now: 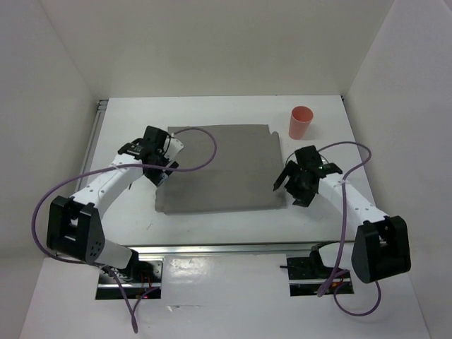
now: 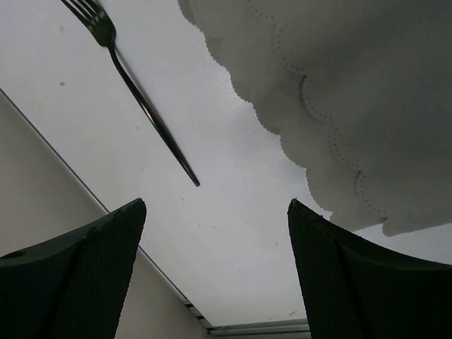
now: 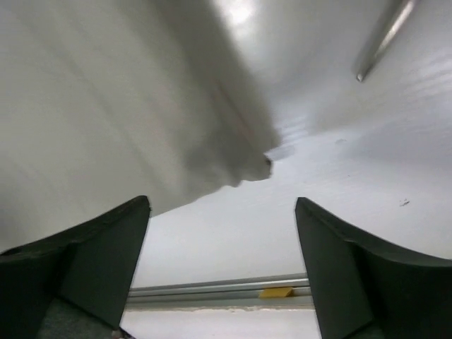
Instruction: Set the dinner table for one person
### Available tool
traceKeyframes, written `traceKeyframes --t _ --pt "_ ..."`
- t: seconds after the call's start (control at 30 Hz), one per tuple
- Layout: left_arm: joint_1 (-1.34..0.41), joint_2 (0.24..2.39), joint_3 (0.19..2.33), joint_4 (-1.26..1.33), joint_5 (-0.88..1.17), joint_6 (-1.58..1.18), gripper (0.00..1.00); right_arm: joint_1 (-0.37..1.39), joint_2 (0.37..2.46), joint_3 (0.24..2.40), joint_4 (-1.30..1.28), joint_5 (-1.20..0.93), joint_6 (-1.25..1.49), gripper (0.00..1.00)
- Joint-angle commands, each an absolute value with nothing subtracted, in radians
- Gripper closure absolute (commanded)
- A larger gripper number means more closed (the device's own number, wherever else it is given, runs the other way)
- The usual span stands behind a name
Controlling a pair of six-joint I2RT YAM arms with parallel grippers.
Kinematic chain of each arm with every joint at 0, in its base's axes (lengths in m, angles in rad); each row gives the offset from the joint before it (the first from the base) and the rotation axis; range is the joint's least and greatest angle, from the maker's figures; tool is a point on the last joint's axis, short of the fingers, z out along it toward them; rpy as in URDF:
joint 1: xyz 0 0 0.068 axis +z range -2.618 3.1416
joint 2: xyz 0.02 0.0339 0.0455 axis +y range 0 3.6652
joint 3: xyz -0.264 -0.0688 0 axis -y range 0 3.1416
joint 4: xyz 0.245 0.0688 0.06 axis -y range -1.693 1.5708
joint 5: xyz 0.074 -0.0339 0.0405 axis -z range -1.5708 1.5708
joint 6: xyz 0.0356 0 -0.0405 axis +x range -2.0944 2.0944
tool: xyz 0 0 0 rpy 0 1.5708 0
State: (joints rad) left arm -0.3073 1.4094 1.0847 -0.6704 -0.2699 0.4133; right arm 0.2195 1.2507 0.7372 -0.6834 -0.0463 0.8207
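My left claw is spread wide with nothing between its fingers, hanging just off the mat's left edge. My right claw is spread just as wide and empty by the mat's right edge. The grey scalloped mat lies on the dinner table, which reaches out past the mat on every side. A fork lies left of the mat, apart from it. A pink cup stands upright beyond the mat's far right corner.

Fork tines are running off the top of the left wrist view. Right wrist view is smearing the grey mat and table, and a shiny utensil is getting cropped up top, too blurry to name.
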Motion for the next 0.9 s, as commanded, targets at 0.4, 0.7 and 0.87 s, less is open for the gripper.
traceKeyframes --t 0.4,0.7,0.87 --pt "-0.169 1.542 1.186 -0.551 -0.365 0.152 0.12 -0.224 1.536 1.24 -0.669 -0.108 0.617 0.07" --pt "-0.114 1.586 1.2 -0.56 -0.324 0.14 0.13 -0.394 1.511 1.03 -0.58 -0.049 0.661 0.34" --pt "-0.114 1.605 1.2 -0.541 -0.324 0.149 0.13 -0.403 1.494 0.914 -0.497 -0.086 0.679 0.4"
